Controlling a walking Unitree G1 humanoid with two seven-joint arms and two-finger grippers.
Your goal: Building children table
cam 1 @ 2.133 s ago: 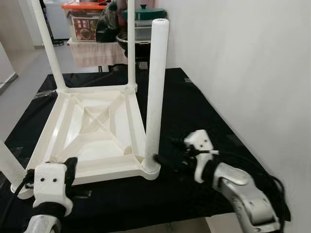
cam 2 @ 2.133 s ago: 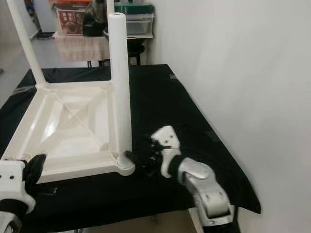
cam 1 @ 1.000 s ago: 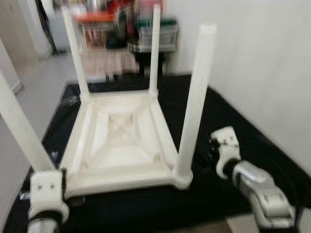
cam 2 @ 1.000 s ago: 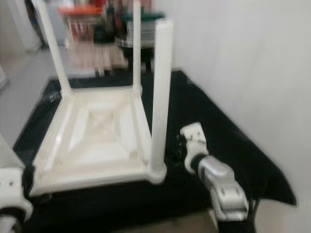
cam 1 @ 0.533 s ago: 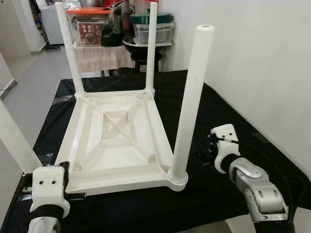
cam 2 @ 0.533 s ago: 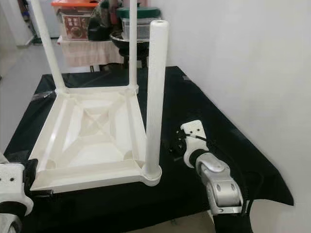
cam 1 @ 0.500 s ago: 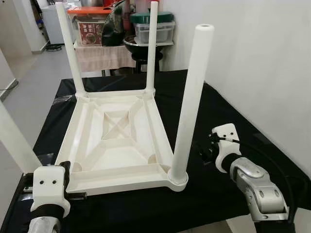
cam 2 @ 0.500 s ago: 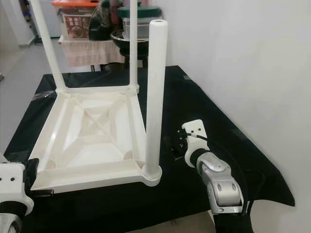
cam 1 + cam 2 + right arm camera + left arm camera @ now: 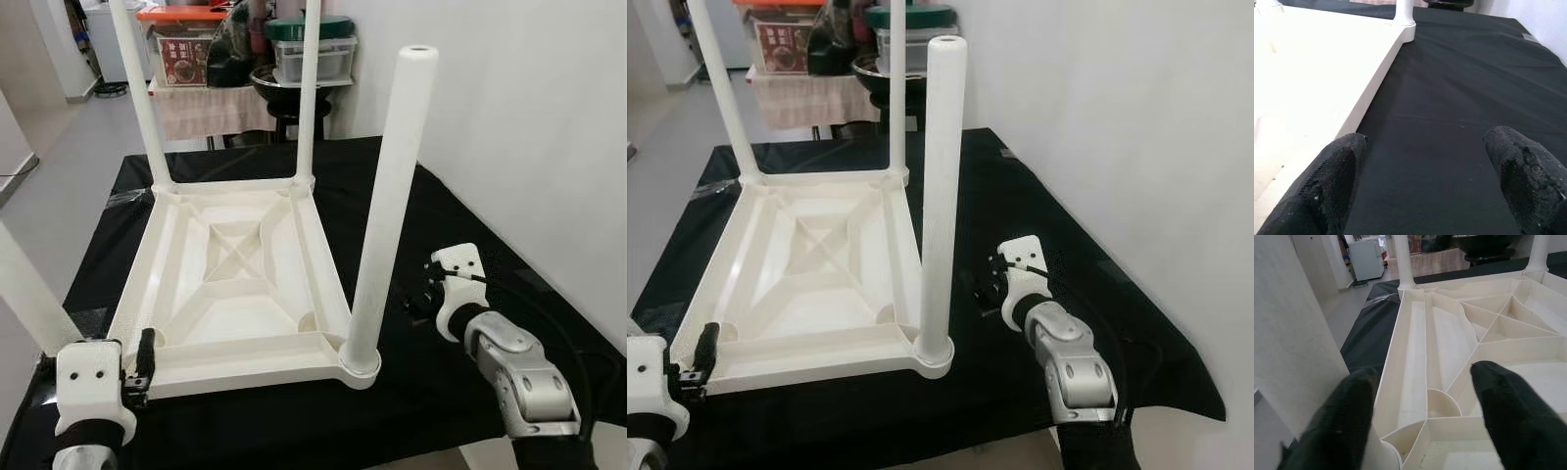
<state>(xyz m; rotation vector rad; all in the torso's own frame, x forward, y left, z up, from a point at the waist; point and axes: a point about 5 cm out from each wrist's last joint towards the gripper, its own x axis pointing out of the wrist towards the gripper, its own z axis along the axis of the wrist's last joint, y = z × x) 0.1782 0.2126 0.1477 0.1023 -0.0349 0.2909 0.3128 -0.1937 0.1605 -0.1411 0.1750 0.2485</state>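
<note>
We judge assembly nearly complete: the inverted children table (image 9: 235,284) rests on the black tabletop (image 9: 411,196) with four legs seated, while our left claw (image 9: 1425,426) and right claw (image 9: 1425,181) hover wide, empty.

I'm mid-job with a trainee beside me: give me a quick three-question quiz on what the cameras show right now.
1. True or false: the white table lies upside down on the black cloth.
2. How many table legs stand in their corner sockets? A) two B) three C) four
3. What is the right gripper holding?

Key
1. True.
2. C: the near right leg, the near left leg and two far legs.
3. Nothing; it hangs open over the cloth beside the table. The left gripper is open too, at the near left corner.
</note>
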